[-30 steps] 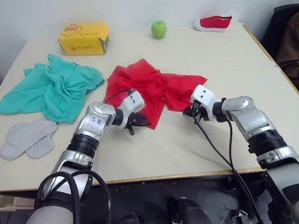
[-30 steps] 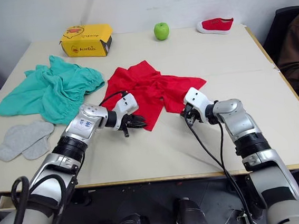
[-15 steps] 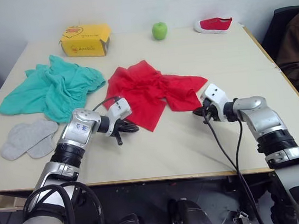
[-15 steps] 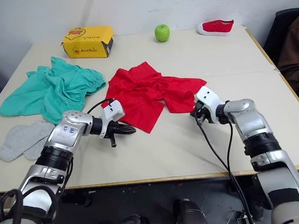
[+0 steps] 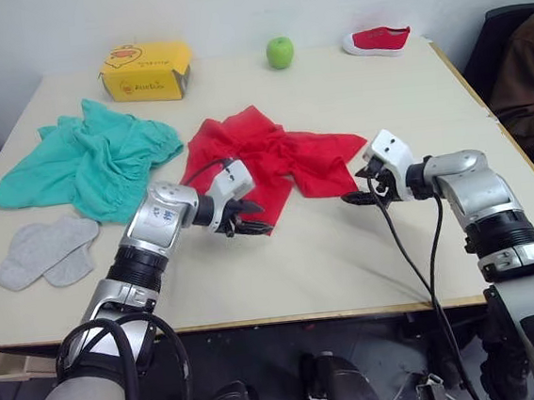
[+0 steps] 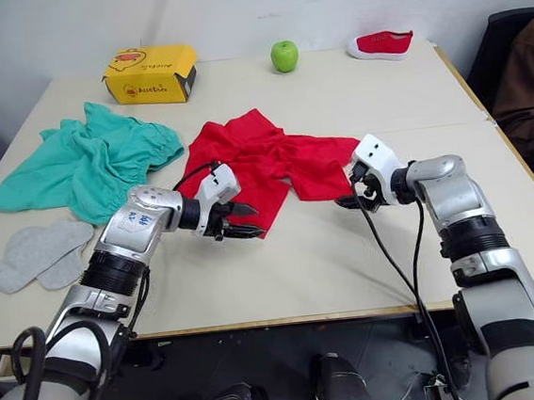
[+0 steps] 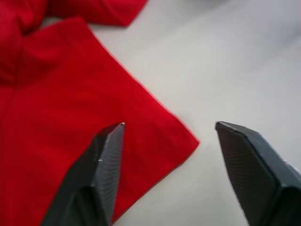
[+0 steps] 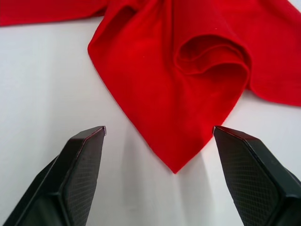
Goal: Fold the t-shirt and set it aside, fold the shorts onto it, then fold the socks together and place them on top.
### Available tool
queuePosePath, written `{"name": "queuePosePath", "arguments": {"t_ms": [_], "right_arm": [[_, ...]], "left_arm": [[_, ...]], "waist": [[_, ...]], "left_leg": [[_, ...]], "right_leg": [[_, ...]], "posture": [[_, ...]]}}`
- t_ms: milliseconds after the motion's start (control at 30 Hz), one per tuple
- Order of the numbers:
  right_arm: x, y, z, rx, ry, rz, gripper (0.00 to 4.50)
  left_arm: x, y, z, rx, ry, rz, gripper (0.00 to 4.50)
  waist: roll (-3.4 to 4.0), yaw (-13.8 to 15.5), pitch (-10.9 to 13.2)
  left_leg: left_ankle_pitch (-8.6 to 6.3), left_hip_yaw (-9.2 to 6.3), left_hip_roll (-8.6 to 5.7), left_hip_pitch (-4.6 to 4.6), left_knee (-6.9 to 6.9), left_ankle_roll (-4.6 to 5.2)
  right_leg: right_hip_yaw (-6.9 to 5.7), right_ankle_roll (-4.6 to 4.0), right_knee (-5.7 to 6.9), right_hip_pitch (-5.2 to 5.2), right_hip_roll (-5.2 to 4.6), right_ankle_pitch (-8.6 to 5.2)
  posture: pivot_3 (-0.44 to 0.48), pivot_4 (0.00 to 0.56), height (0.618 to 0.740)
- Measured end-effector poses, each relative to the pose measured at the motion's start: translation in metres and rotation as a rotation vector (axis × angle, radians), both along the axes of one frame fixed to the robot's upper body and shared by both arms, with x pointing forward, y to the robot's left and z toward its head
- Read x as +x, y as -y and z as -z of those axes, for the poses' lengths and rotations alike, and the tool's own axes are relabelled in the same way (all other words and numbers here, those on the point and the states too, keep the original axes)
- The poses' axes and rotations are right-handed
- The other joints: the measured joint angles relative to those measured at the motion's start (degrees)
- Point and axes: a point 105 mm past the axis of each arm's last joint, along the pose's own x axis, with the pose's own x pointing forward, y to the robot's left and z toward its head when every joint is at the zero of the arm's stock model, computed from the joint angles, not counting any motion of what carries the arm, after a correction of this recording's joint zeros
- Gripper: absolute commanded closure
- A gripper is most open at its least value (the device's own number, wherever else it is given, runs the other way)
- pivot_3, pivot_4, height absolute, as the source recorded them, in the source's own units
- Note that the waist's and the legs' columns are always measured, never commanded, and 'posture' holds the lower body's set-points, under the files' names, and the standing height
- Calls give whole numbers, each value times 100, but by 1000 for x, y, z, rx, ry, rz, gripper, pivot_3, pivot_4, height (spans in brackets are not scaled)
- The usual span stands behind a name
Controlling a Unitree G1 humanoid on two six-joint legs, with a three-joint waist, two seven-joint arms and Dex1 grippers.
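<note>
**Both hands open at the t-shirt**

You see the red t-shirt (image 6: 263, 161) lying crumpled mid-tabletop (image 6: 347, 249). Your left hand (image 7: 169, 136) is spread over its near corner; your right hand (image 8: 160, 136) gapes at another corner. The yellow box (image 6: 151, 74) carries writing you cannot read.
</note>
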Motion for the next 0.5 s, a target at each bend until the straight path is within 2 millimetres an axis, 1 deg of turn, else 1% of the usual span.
{"name": "queuePosePath", "arguments": {"t_ms": [67, 267, 333, 367, 433, 500], "right_arm": [[2, -2, 9, -15, -11, -3, 1026], [12, -1, 14, -29, -16, 31, 1026], [13, -1, 16, -29, -30, 39, 1026], [13, -1, 17, -32, -35, 42, 1202], [12, -2, 18, -35, -40, 37, 1651], [12, -5, 18, -36, -41, 28, 2294]], "left_arm": [[-3, 2, 4, 33, 8, 34, 1021], [1, 10, 11, 31, -4, 39, 1021], [2, 10, 12, 32, -17, 34, 1021], [3, 10, 13, 33, -24, 33, 999], [3, 10, 13, 36, -32, 38, 1399], [5, 9, 14, 39, -37, 29, 1928]], "waist": [[0, 4, 0], [-1, 14, -17], [-1, 14, -17], [-1, 13, -17], [-1, 12, -17], [0, 6, -17]], "left_leg": [[0, 1, 0, 1, 0, 0], [0, -4, -1, 26, 11, 1], [-1, -6, -1, 57, 6, 2], [-3, -7, 0, 90, -8, 0], [-6, -10, 0, 103, -16, -3], [-6, -9, 0, 104, -16, -4]], "right_leg": [[0, 0, -1, 2, -1, 0], [3, 0, 5, 33, -5, 0], [2, 1, -1, 68, -5, 0], [2, 2, -12, 96, -5, -2], [2, 3, -12, 107, -5, -6], [3, 3, -11, 107, -6, -6]], "posture": [[0, 150, 740], [0, 150, 740], [0, 150, 740], [0, 150, 740], [0, 150, 740], [0, 150, 740]]}}
